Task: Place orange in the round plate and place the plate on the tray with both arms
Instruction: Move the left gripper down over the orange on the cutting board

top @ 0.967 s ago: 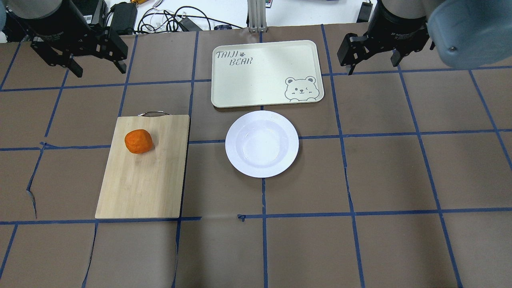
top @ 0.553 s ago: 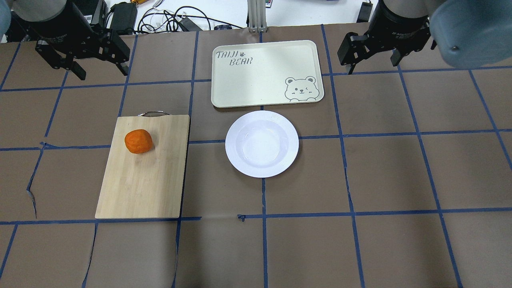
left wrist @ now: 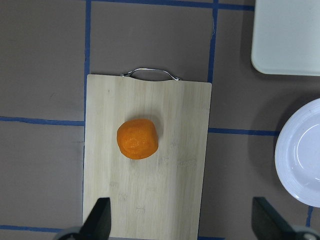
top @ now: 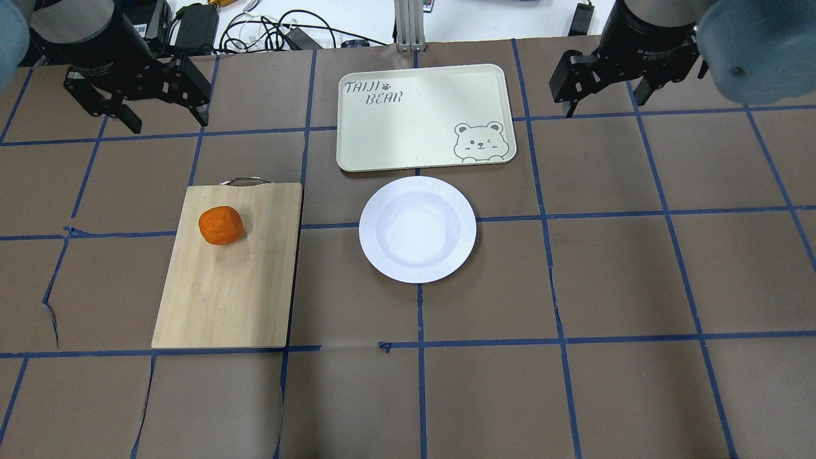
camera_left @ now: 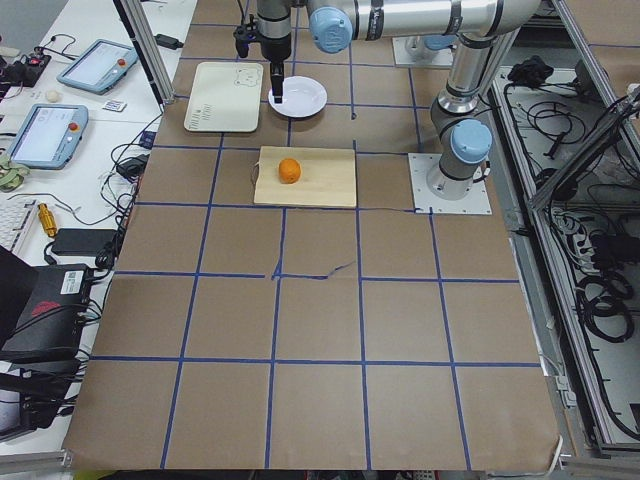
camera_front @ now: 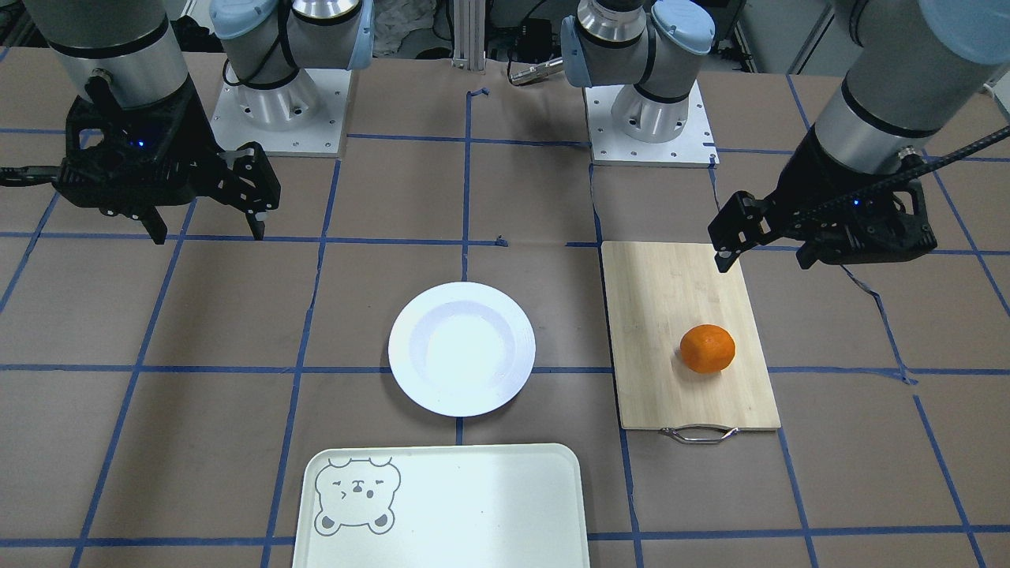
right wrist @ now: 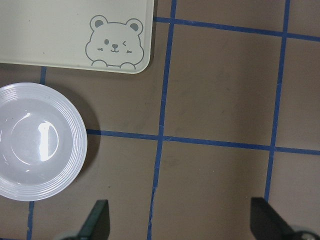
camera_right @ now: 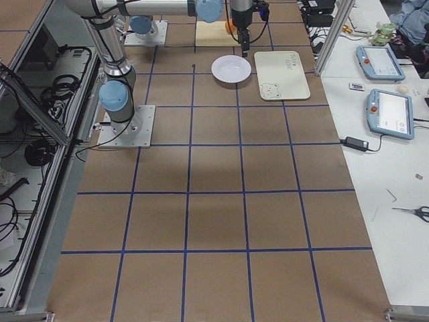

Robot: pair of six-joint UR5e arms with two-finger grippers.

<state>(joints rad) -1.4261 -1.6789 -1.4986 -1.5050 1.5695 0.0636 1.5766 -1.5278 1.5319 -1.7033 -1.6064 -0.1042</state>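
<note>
well, the orange (left wrist: 137,139) lies on the board (left wrist: 175,180), apart from the left pincer (left wrist: 182,225), spread wide and empty.

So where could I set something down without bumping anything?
The wide bare stretch on the robot's right of the round plate is free, as is the band on the robot's side of the cutting board. It is tight between plate and tray.

The tray (camera_front: 489,505) — its near edge runs off the front-facing view's bottom.
</note>
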